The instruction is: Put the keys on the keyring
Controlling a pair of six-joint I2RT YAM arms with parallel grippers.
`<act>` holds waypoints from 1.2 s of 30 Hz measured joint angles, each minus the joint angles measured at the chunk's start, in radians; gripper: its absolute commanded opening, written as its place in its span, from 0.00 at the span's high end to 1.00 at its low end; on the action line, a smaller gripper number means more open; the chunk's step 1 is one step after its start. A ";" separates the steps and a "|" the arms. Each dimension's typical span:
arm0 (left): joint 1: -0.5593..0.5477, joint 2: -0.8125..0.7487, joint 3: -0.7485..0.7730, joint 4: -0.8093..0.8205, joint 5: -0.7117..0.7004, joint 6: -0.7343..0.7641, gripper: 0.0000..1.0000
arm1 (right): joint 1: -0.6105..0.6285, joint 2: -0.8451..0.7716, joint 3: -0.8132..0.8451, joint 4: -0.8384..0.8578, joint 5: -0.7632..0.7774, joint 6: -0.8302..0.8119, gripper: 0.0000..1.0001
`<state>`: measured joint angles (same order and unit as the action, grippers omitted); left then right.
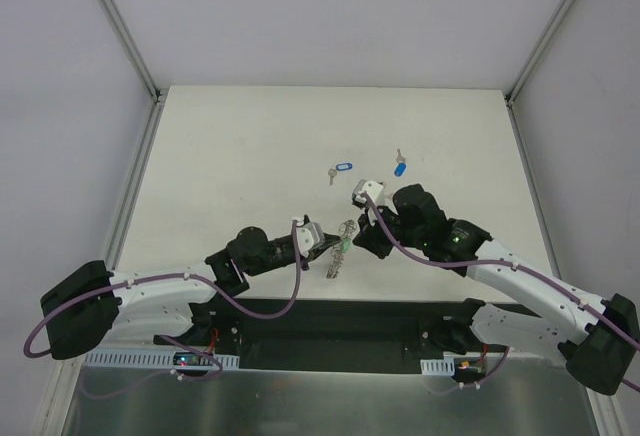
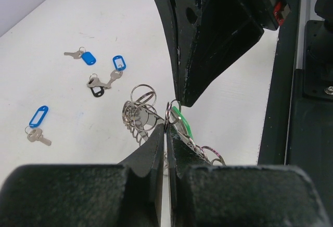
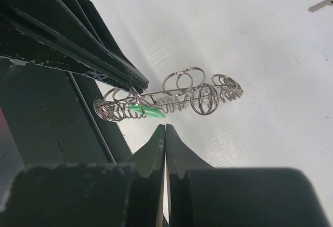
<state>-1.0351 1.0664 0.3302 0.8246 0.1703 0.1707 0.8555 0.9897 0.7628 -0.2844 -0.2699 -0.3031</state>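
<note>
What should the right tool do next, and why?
Probably reopen the right tool and ease it forward onto the green tag. Its fingers look shut on nothing, with the tips just short of that tag. The left tool is clamped on the keyring and presents it edge-on, so a fresh grasp seems needed.

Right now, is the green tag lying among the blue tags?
No, the green tag sits at the keyring pinched in the left gripper.

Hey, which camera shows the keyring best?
The right wrist view: the keyring sits mid-frame, edge-on, whole and sharp. The left wrist view shows it partly hidden by the left gripper; the top view shows most of it, but small.
</note>
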 measured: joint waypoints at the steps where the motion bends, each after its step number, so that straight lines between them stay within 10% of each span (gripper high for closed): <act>1: 0.000 -0.005 -0.001 0.000 0.000 0.000 1.00 | 0.000 0.000 0.000 0.000 0.000 0.001 0.90; 8: 0.000 -0.009 -0.001 -0.005 -0.009 0.000 1.00 | 0.000 -0.019 -0.019 0.022 -0.015 0.039 0.65; 36: 0.000 -0.010 -0.001 -0.068 -0.077 0.005 1.00 | 0.000 0.037 -0.041 0.190 -0.002 0.234 0.71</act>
<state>-1.0351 1.0569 0.3290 0.7570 0.0937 0.1753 0.8555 1.0264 0.7219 -0.0948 -0.2714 -0.0692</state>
